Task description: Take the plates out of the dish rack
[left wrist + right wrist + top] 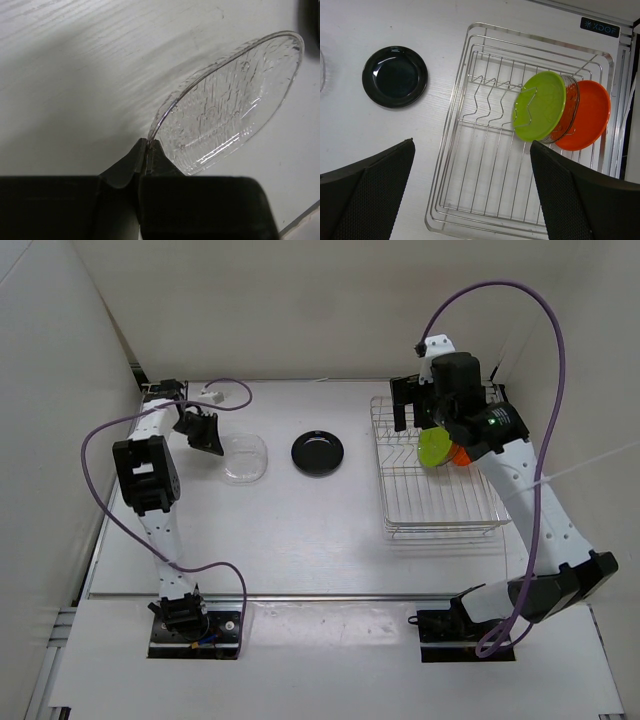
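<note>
**Clear plate pinched by its rim; three more stand in the rack**

The clear plate [235, 105] looks thin, stiff and glossy. I judge it light, but slick and likely to chip or crack if dropped. The left gripper [146, 145] is closed on the plate's near rim. It pinches only the edge, so the plate could pivot in that narrow hold. The plate is tilted low over the left side of the table, and I cannot tell whether its far edge touches the surface.

To its right, apart from it, the black plate [318, 451] lies flat on the table.

In the dish rack [485, 165] on the right, the lime green plate [540, 105], a second clear plate [570, 112] and the orange plate [587, 117] lean together on edge. The right gripper [472, 145] hangs above the rack with its jaws wide, holding nothing.

The upper rim looks like the best place to grip each standing plate. The green one looks the freest to take. The clear one is wedged between its neighbours and is hard to see.
</note>
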`<action>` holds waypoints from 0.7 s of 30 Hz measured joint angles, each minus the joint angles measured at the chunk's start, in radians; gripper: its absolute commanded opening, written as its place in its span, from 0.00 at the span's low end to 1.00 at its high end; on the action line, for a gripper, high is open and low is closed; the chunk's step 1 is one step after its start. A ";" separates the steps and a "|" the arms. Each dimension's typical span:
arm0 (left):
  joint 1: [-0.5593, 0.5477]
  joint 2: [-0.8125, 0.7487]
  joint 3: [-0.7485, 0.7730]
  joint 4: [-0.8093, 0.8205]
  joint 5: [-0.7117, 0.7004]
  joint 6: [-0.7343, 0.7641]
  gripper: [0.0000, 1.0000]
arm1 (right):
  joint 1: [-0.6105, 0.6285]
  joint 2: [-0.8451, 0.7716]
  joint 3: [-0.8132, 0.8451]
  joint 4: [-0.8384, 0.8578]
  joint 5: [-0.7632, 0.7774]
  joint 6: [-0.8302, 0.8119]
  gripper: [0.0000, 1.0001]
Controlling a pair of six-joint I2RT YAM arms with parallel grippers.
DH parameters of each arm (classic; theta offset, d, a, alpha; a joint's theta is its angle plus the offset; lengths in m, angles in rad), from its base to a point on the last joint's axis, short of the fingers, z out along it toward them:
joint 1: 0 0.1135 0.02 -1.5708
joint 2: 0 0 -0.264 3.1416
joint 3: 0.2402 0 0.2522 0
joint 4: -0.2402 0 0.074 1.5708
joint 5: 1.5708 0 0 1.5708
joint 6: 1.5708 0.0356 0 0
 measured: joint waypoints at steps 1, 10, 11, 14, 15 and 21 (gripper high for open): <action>-0.001 0.018 0.014 -0.005 0.001 0.000 0.11 | 0.000 0.001 0.000 0.000 0.000 -0.001 0.99; -0.001 0.065 0.075 -0.039 0.015 0.003 0.28 | 0.000 0.021 -0.014 0.000 0.003 -0.003 0.99; -0.001 0.065 0.076 -0.032 0.011 0.003 0.28 | 0.000 0.024 -0.014 0.000 0.003 -0.003 0.99; -0.001 0.066 0.076 -0.022 0.000 -0.001 0.31 | 0.000 0.025 -0.014 0.000 0.003 -0.003 0.99; -0.001 0.066 0.076 -0.018 -0.003 -0.002 0.34 | 0.000 0.025 -0.014 0.001 0.003 -0.003 0.99; -0.001 0.076 0.096 0.000 -0.008 -0.017 0.38 | 0.000 0.025 -0.020 0.002 0.003 -0.003 0.99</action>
